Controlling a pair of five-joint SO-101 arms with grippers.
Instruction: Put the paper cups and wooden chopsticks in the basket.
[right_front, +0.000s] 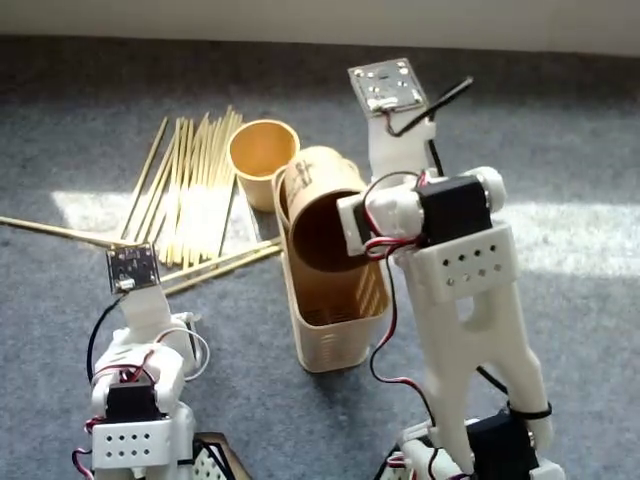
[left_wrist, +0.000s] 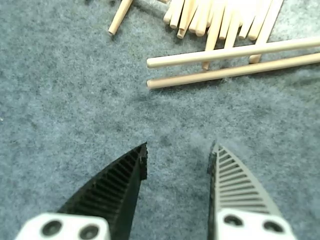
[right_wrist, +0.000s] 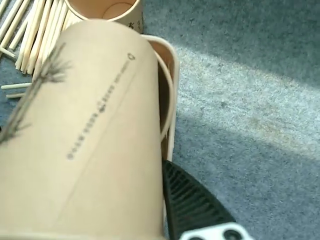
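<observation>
The right hand (right_front: 342, 228) pinches a paper cup (right_wrist: 90, 130) and holds it tilted on its side over the far end of the slatted basket (right_front: 335, 345), with the cup's open mouth facing down the basket's length. In the right wrist view, one black finger lies against the cup's wall. A second paper cup (right_front: 262, 150) stands upright on the grey carpet (right_front: 560, 150), just beside the basket's far end. The wooden chopsticks (right_front: 190, 190) lie fanned out next to it, none yet in the basket. The left hand (left_wrist: 180, 146) hovers spread and empty above the carpet, near two chopsticks (left_wrist: 230, 62) lying side by side.

The step in hand looks to be the drop of another cup. It will likely go best if the cup is lowered between the basket's walls before the fingers part. A paper cup this light could bounce off the rim, nudge its upright neighbour or tip the narrow basket.
</observation>
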